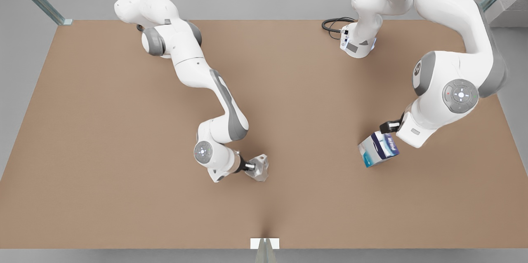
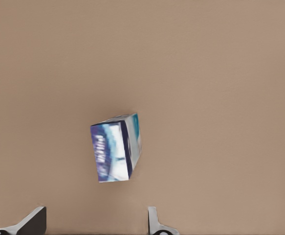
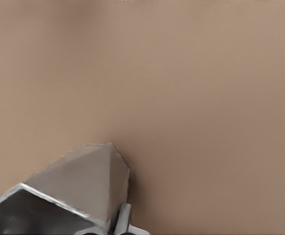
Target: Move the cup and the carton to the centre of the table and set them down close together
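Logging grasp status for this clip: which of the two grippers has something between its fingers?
The right gripper, at the front view's centre, grips the cup. The left gripper is open, fingers spread, with the carton lying apart on the table.

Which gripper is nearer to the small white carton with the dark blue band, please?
The left gripper: it hangs open just above the white and blue carton, not touching. The right gripper is far off, closed on the pale grey faceted cup.
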Controlling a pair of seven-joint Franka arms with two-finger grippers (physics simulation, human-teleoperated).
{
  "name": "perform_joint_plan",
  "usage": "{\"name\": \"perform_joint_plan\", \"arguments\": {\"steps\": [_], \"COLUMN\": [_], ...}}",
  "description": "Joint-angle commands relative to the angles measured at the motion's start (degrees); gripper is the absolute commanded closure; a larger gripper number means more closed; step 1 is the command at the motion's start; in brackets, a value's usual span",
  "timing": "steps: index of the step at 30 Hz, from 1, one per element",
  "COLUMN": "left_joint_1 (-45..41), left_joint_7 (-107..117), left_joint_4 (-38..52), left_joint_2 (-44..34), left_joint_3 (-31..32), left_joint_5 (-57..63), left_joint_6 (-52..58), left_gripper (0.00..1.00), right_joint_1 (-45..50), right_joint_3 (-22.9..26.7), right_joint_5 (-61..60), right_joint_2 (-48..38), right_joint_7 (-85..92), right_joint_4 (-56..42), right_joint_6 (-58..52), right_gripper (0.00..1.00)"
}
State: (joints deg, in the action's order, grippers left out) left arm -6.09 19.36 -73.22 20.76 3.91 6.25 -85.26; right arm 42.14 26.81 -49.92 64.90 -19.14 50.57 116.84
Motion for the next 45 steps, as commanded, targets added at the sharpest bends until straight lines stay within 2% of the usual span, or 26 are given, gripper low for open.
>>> {"name": "perform_joint_plan", "arguments": {"steps": [1, 2, 3, 4, 5, 9, 12, 13, 14, 15, 16, 17, 19, 20, 21, 33, 45], "left_joint_1": [0.29, 0.65, 1.79, 3.28, 4.69, 3.63, 2.93, 3.46, 4.07, 4.51, 5.13, 6.27, 6.53, 6.80, 6.80, 6.97, 7.41], "left_joint_7": [-0.02, -0.02, -0.37, -0.02, -0.02, 13.33, 11.93, 4.73, -2.04, -4.50, -5.82, -5.82, -5.30, -4.42, -2.14, -0.37, 6.13], "left_joint_4": [0.09, 0.35, 0.18, -0.26, -1.58, -5.09, -4.92, -5.10, -5.97, -8.78, -10.02, -11.16, -12.92, -13.36, -13.71, -17.66, -23.46], "left_joint_2": [0.77, 1.65, 2.88, 2.44, 2.09, 1.21, 1.65, 1.91, 1.83, 1.21, 0.42, 0.33, 0.42, 0.42, 0.68, 2.62, 4.73], "left_joint_3": [-0.13, -0.39, -0.57, -0.57, -0.66, -0.22, -0.22, -0.22, -0.22, -0.22, -0.22, -0.22, -0.22, -0.31, -0.31, -0.66, -0.84], "left_joint_5": [-0.09, -0.01, 0.08, -0.88, -2.56, -5.28, -4.75, -4.75, -5.02, -5.19, -5.28, -5.37, -7.04, -7.83, -9.06, -9.94, -9.41], "left_joint_6": [-1.04, -3.15, -3.16, -3.15, -2.98, 0.62, 0.36, -0.60, -2.62, -6.14, -6.76, -7.11, -7.11, -7.11, -7.11, -10.89, -22.05], "left_gripper": [0.00, 0.00, 0.00, 0.00, 0.00, 0.00, 0.00, 0.00, 0.00, 0.00, 0.00, 0.00, 0.00, 0.00, 0.00, 0.00, 0.01], "right_joint_1": [0.04, 0.04, 0.04, 0.13, 0.13, 0.04, -0.40, -0.48, -0.57, -0.66, -2.06, -3.38, -10.06, -10.15, -10.24, -10.85, -10.85], "right_joint_3": [0.00, 0.35, 0.79, 0.88, 0.88, 0.88, 0.79, 0.70, 1.14, 1.14, 1.05, 1.05, 1.05, 1.14, 1.14, 0.61, 0.61], "right_joint_5": [0.26, 0.26, 0.26, 0.26, 0.26, 0.26, 0.26, 0.43, 1.14, 9.47, 23.53, 38.64, 45.61, 45.96, 46.66, 48.34, 48.25], "right_joint_2": [0.05, 0.31, 0.40, 0.31, 0.31, 0.31, -0.30, -2.50, -7.07, -13.30, -20.77, -26.66, -40.11, -47.65, -50.48, -51.11, -51.02], "right_joint_7": [-0.11, -0.11, -0.02, -0.02, 0.07, 0.24, 0.24, 0.16, -0.02, -0.02, 5.41, 19.48, 24.59, 23.45, 23.18, 23.18, 23.18], "right_joint_4": [-0.03, -0.03, -0.39, -0.39, -0.39, -0.39, -0.21, 0.32, 0.67, 2.60, 3.04, 3.92, 13.32, 23.31, 27.56, 27.21, 27.12], "right_joint_6": [0.50, 0.59, 0.59, 0.59, 0.59, 0.59, -0.56, -3.10, -8.11, -16.89, -29.37, -32.72, -33.16, -26.86, -24.64, -24.37, -24.29], "right_gripper": [0.66, 0.50, 0.25, 0.09, 0.00, 0.00, 0.00, 0.00, 0.00, 0.00, 0.00, 0.00, 0.00, 0.00, 0.00, 0.00, 0.00]}}
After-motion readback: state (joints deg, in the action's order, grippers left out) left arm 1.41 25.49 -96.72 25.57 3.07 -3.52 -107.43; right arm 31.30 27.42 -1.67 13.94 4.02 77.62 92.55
